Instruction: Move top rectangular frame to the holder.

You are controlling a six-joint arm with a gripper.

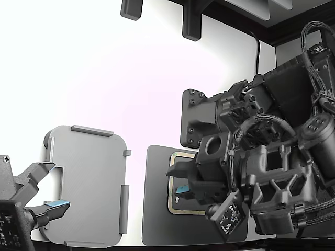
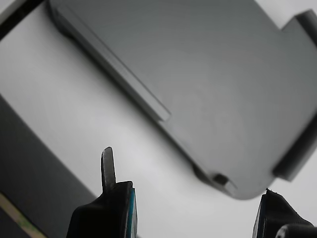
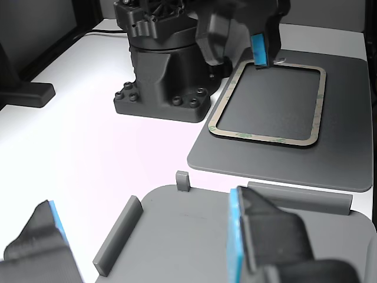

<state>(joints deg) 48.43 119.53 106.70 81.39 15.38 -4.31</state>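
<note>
The top rectangular frame point(image 1: 170, 201) point(image 3: 268, 139) is a thin tan outline with green blotches, lying flat on a dark grey mat point(image 1: 157, 219) point(image 3: 341, 118). In the wrist view only a sliver of the frame point(image 2: 15, 215) shows. My gripper point(image 1: 179, 180) point(image 3: 238, 50) point(image 2: 195, 213) hangs open over the frame's edge on the holder's side, with nothing between its blue-padded fingers point(image 2: 116, 208). Whether a fingertip touches the frame I cannot tell. The holder point(image 1: 89, 188) point(image 2: 208, 89) point(image 3: 194, 236), a light grey tray with raised tabs, lies on the exterior view's left with nothing in it.
A second arm's gripper point(image 1: 42, 193) stands open over the holder's edge at the exterior view's lower left. Its blue-padded fingers point(image 3: 259, 242) fill the other view's foreground. My arm's black base point(image 3: 159, 76) sits beside the mat. Black stands point(image 1: 191, 21) line the back.
</note>
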